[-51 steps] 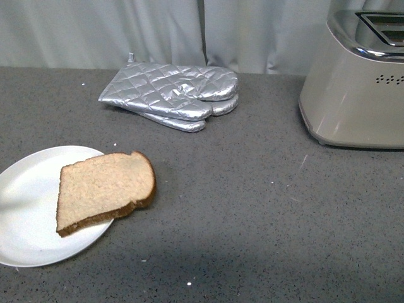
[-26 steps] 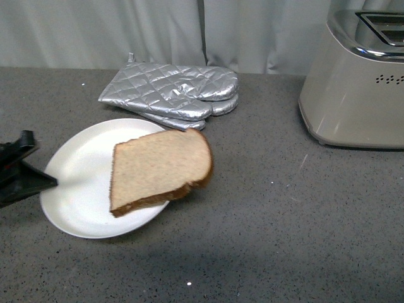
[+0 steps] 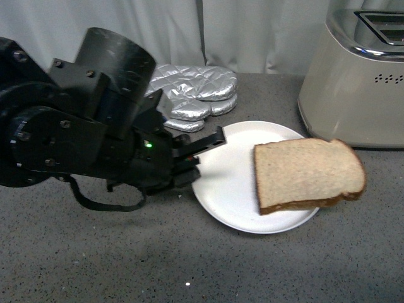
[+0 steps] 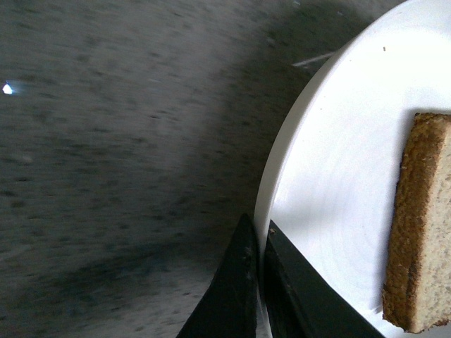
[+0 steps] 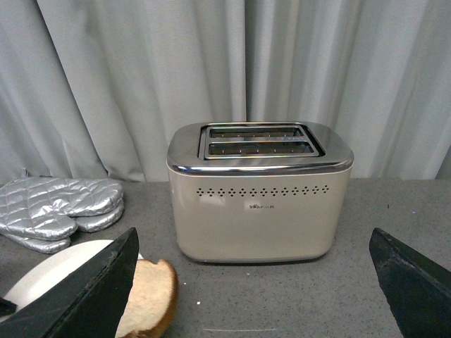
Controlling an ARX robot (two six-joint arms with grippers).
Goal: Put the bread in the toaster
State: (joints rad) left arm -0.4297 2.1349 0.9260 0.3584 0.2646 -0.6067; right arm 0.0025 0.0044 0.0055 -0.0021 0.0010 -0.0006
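White plate [image 3: 227,189] rim is pinched in the left claw [image 3: 216,137]. The bread [image 3: 309,173] lies on its far side, overhanging towards the toaster [image 3: 353,95] beyond. Slide slowly and level, so nothing slips off.

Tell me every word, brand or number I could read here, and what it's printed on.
On the toaster, front face just under the vent holes: a small dark brand mark, too small and blurred to read.
On the plate, the bread and the oven mitts: no writing visible.
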